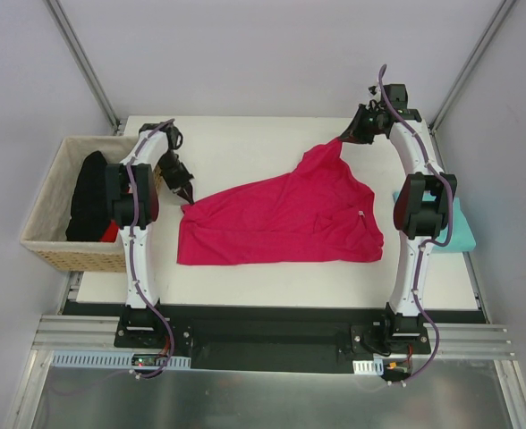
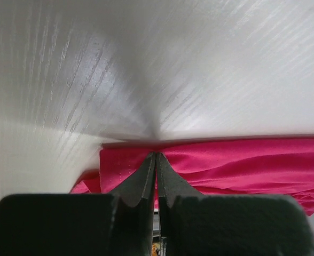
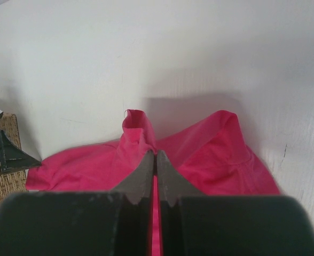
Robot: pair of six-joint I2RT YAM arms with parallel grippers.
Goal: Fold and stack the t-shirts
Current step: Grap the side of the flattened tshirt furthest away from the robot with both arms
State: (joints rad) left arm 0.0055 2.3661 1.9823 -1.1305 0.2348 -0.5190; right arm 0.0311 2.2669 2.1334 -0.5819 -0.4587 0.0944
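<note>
A crimson-pink t-shirt lies spread and rumpled across the middle of the white table; its small white label shows near the right side. My left gripper is shut on the shirt's far-left edge, with pink cloth showing between the closed fingers. My right gripper is shut on the far-right corner, which is pulled up into a peak; a pink strip runs between its fingers. A folded teal t-shirt lies at the right edge, partly behind the right arm.
A woven wicker basket stands on the table's left end, holding dark and red clothes. It sits right beside the left arm. Metal frame posts rise at the back corners.
</note>
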